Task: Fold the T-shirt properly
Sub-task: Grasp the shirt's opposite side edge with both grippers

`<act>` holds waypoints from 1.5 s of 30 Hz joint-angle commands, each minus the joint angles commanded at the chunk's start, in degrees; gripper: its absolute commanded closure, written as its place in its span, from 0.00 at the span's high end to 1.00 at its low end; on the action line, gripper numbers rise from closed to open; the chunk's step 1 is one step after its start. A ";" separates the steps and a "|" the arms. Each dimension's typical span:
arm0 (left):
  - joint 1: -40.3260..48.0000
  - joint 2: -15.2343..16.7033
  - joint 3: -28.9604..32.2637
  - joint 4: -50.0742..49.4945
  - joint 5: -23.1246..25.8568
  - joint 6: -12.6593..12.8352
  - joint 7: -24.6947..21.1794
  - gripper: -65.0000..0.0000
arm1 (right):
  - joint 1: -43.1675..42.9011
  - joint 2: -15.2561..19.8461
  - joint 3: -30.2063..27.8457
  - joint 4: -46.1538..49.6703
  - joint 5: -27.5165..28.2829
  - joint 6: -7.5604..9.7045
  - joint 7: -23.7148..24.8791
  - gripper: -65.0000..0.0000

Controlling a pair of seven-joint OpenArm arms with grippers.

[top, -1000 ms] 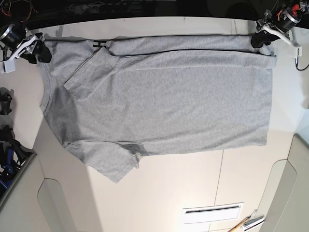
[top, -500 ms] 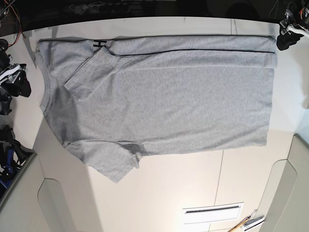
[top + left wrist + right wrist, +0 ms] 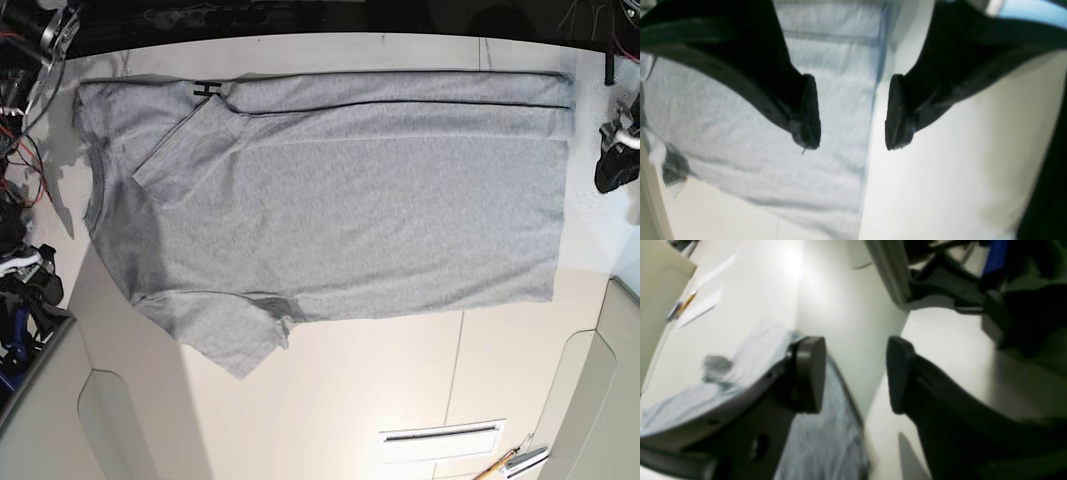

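In my left wrist view, I am holding my left gripper (image 3: 852, 113) wide, its black fingers standing apart with nothing between the pads, and the large heather-grey cotton T-shirt (image 3: 843, 120) is lying beneath, its straight left edge running between the fingertips in the view. In my right wrist view, I am keeping my right gripper (image 3: 855, 373) wide and empty too, above the table beside the shirt's right side, where a loose grey flap (image 3: 763, 336) is angling outward; the fabric is looking blurred here. In the base view, the shirt is lying across the middle of the pale table (image 3: 380, 370), with both grippers sitting out beyond its left and right sides. A layered band (image 3: 400, 88) is running along its near edge, a slanting fold (image 3: 185, 150) is showing near right, a small black printed mark (image 3: 207, 89) is peeking out there, and the flap is sticking out at far right. I am judging this to be a partly folded stage, between grasps. The next move is probably calling for tucking that flap in or pinching matching edges on both sides, and I am needing to catch every layer evenly, lest the band be slipping open.
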 joint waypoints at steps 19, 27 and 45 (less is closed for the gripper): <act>-41.11 -6.88 24.11 -52.15 25.92 3.93 -17.09 0.55 | 8.37 -0.79 -14.08 -18.91 -12.57 -0.31 11.91 0.53; -41.53 -4.39 25.64 -56.52 23.85 3.97 -17.31 0.55 | 8.37 -1.01 -14.08 -19.96 -14.47 -0.46 12.63 0.53; -42.18 -1.51 25.64 -56.50 20.26 0.32 -16.44 0.55 | 8.52 -6.23 -15.74 -22.18 -14.32 1.38 12.46 0.53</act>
